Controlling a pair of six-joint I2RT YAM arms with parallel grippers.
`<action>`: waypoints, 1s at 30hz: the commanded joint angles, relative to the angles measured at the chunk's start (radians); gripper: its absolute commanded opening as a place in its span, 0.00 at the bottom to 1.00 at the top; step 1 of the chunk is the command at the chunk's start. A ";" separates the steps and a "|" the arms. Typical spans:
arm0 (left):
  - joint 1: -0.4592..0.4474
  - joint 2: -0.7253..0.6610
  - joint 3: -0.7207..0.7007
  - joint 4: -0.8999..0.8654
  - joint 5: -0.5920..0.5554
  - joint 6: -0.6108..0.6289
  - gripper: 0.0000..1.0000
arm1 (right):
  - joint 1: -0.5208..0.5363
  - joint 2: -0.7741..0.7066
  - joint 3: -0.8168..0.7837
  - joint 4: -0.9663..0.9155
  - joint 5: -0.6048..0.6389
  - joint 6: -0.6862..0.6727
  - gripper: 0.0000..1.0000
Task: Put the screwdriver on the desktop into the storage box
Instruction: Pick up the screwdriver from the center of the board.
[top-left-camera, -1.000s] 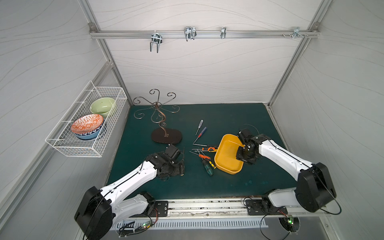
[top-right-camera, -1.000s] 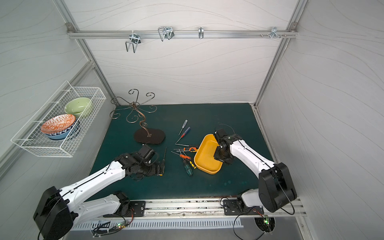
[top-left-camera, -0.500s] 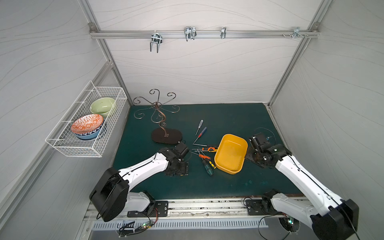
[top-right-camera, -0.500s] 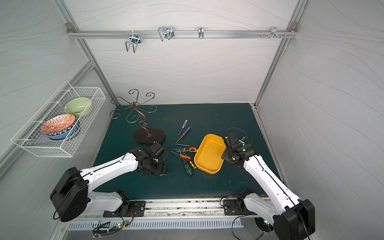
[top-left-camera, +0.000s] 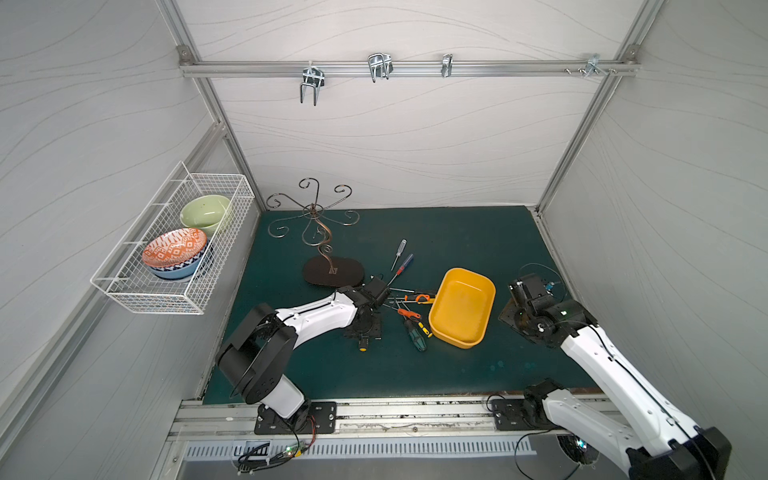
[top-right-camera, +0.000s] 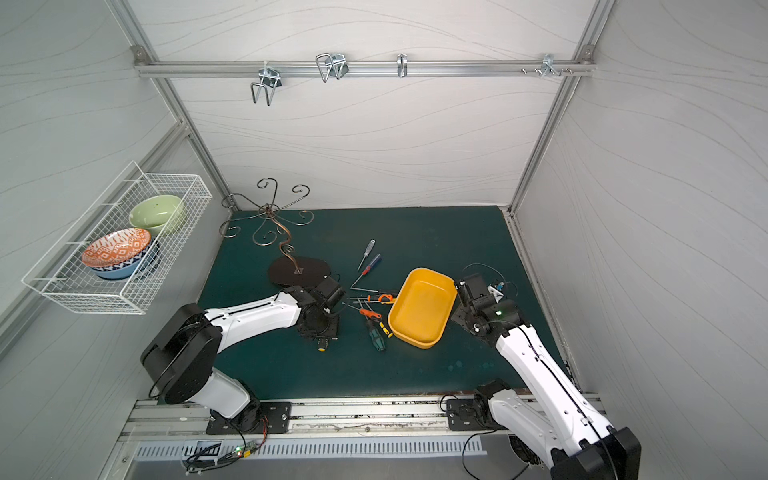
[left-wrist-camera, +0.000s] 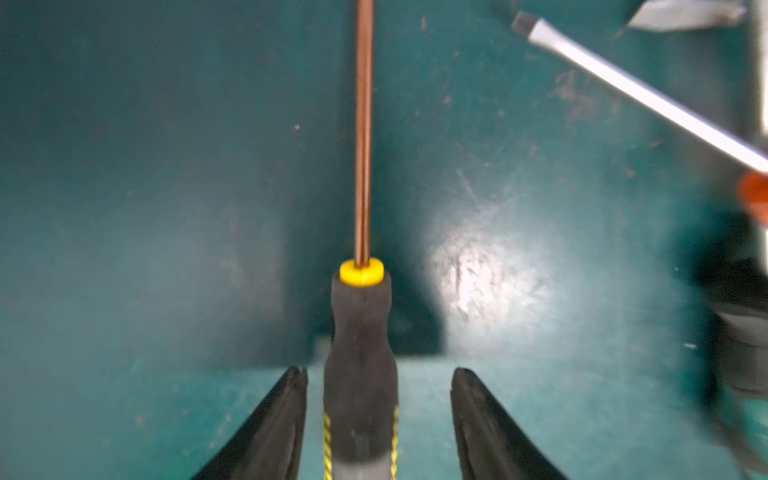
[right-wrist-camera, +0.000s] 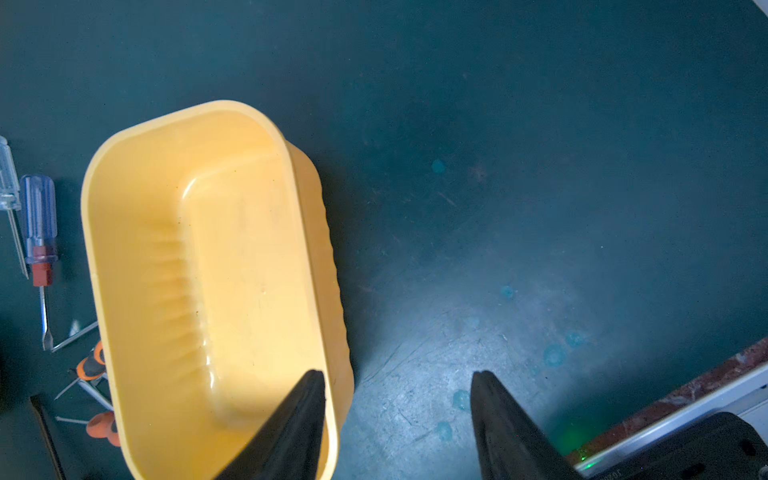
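A: Where is the left arm (top-left-camera: 316, 318)?
B: Stretched low from the near-left base toward the middle; the left gripper (left-wrist-camera: 378, 370) points down, fingers (left-wrist-camera: 274, 424) parted.
A: And the right arm (top-left-camera: 602, 357)?
B: It reaches in from the near right, with the right gripper (right-wrist-camera: 397, 372) also tipped down and its fingers spread.

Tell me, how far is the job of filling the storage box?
Done: nothing; the storage box is empty. In hand: the left end effector straddles the black-handled screwdriver, jaws open with gaps both sides. The right end effector is open beside the box, holding nothing. To do: grip, carry, drop; other screwdrivers lie on the desktop.
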 joint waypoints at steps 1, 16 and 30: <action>-0.004 0.020 0.020 0.031 -0.019 -0.012 0.50 | -0.008 -0.008 -0.005 -0.019 0.010 0.015 0.59; -0.035 -0.126 0.038 -0.051 -0.094 -0.008 0.01 | -0.020 -0.028 -0.011 -0.027 0.020 0.028 0.59; -0.315 0.020 0.516 -0.020 -0.039 0.133 0.00 | -0.022 -0.143 0.011 -0.082 0.082 0.035 0.59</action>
